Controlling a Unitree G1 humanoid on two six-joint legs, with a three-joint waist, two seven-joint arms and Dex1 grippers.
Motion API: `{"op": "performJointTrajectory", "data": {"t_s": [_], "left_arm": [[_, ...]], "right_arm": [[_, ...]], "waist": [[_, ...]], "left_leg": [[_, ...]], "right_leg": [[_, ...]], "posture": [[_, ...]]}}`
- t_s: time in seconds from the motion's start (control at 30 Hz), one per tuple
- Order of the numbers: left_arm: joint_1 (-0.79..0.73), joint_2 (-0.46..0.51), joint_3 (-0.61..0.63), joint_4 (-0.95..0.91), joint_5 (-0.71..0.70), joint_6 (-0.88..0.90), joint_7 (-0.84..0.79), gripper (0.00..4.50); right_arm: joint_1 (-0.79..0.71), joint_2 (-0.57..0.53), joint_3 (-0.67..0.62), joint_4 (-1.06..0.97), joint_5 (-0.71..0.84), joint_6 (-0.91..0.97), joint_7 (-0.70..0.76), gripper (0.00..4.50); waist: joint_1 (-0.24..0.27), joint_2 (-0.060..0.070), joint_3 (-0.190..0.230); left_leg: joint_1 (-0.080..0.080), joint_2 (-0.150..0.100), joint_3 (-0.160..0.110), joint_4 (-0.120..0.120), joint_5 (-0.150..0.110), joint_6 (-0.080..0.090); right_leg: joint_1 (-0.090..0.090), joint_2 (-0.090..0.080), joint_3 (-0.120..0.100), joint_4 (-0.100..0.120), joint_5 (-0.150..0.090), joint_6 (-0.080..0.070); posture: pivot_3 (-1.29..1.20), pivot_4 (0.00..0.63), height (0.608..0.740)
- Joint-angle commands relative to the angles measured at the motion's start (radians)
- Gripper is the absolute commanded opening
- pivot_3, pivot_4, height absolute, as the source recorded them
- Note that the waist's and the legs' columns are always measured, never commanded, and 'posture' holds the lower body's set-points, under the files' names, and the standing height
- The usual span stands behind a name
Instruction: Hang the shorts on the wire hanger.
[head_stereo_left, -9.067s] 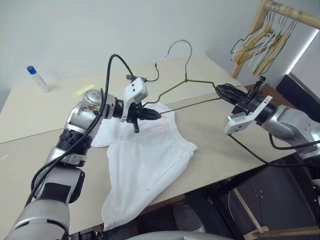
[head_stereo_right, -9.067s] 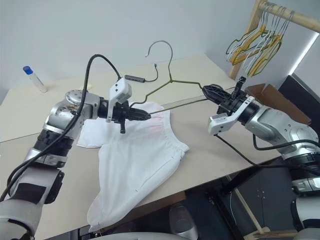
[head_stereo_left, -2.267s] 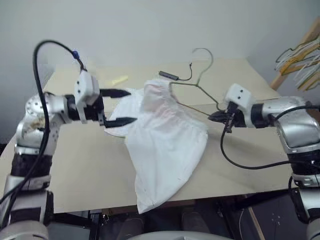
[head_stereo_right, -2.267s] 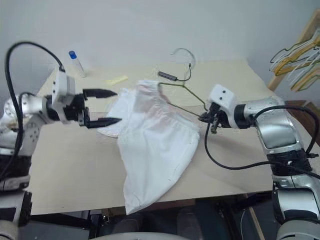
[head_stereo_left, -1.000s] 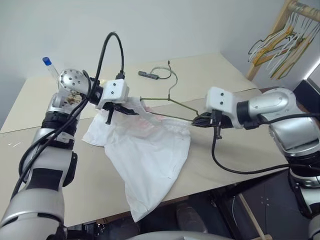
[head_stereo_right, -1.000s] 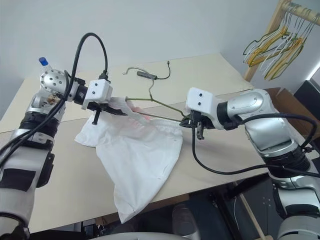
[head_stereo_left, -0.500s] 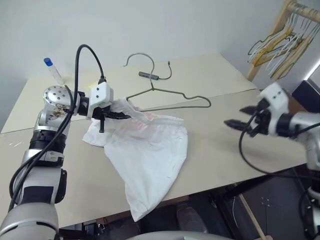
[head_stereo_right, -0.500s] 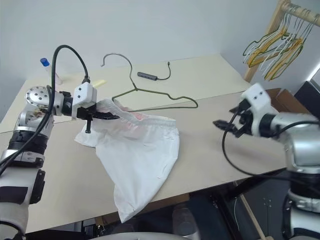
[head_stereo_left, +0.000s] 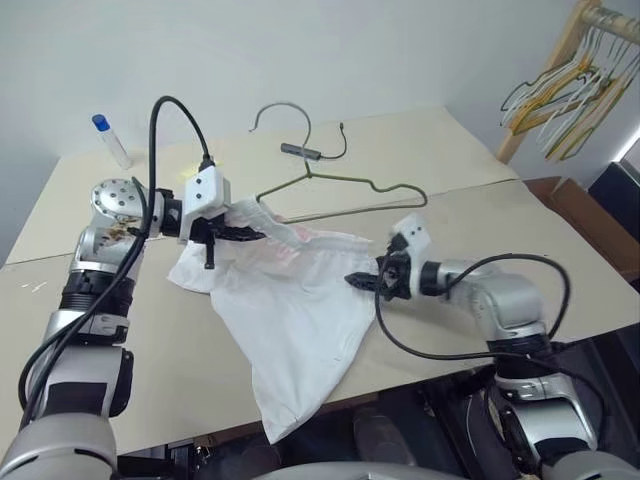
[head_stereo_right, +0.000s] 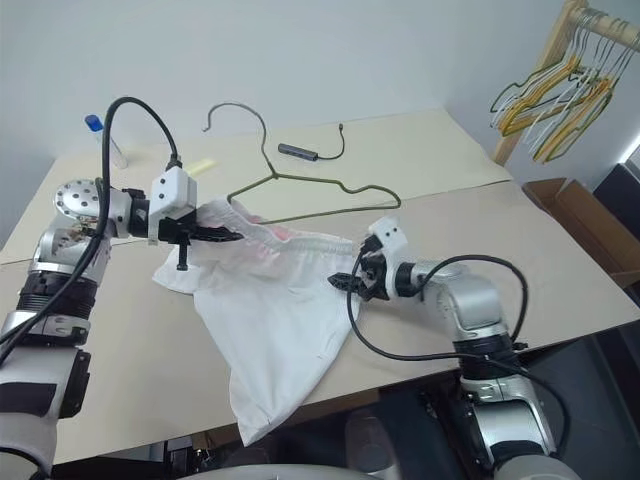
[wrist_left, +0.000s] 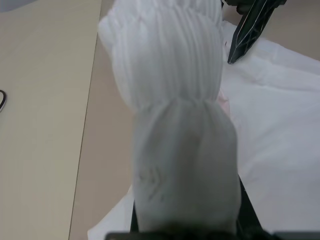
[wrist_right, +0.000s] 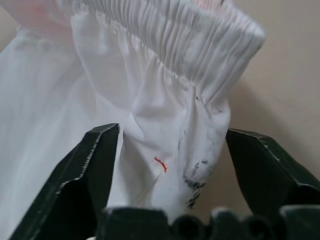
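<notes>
Gripping the shorts at their waistband on the table, left claw clenched, right claw spread astride the hem, ready to pinch; hanger at twelve o'clock still has its right end to thread.

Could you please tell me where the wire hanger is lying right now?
The wire hanger has its left end in the shorts' waistband and the rest sticking out beyond the shorts, its hook towards the far edge, beside a small dark cable.
</notes>
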Motion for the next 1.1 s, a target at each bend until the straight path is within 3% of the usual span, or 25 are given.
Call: {"op": "performJointTrajectory", "data": {"t_s": [0.03,0.27,0.47,0.83,1.1], "left_arm": [[-0.005,0.017,0.035,-0.043,-0.025,0.008,0.015,0.0],[0.017,0.023,0.037,-0.052,-0.024,0.014,0.021,0.0],[0.009,0.031,0.031,-0.024,-0.01,0.023,0.025,0.0],[0.069,0.112,0.006,0.035,0.04,-0.028,-0.009,0.0],[0.087,0.089,0.068,0.016,-0.069,-0.013,-0.017,0.0]], "right_arm": [[-0.026,0.013,-0.038,-0.018,0.015,-0.038,-0.02,2.53],[0.003,0.041,-0.091,-0.075,0.053,-0.048,-0.055,0.05],[0.038,0.024,-0.138,-0.118,0.056,-0.076,-0.078,0.02],[0.105,-0.124,-0.276,-0.171,0.112,-0.089,-0.067,0.02],[0.086,-0.157,-0.269,-0.116,0.136,-0.065,-0.079,0.02]], "waist": [[0.0,0.0,0.0],[-0.003,0.0,0.0],[-0.002,0.0,0.0],[-0.01,0.0,0.0],[-0.008,0.0,0.0]], "left_leg": [[0.0,0.0,0.0,0.0,0.0,0.0],[0.002,0.0,0.0,0.0,0.0,0.0],[0.002,0.0,0.0,0.0,0.0,0.0],[0.003,0.001,0.0,0.0,0.0,0.0],[0.002,0.001,0.0,-0.001,0.0,0.0]], "right_leg": [[0.0,0.0,0.0,0.0,0.0,0.0],[0.001,0.001,0.0,0.001,0.0,0.0],[0.001,0.001,0.0,0.001,0.0,0.0],[0.002,0.001,0.0,0.0,0.0,0.0],[0.002,0.001,0.0,0.0,0.0,0.0]], "posture": [[-0.17,0.0,0.74],[-0.18,0.0,0.74],[-0.21,0.0,0.74],[-0.22,0.0,0.74],[-0.21,0.0,0.74]]}}
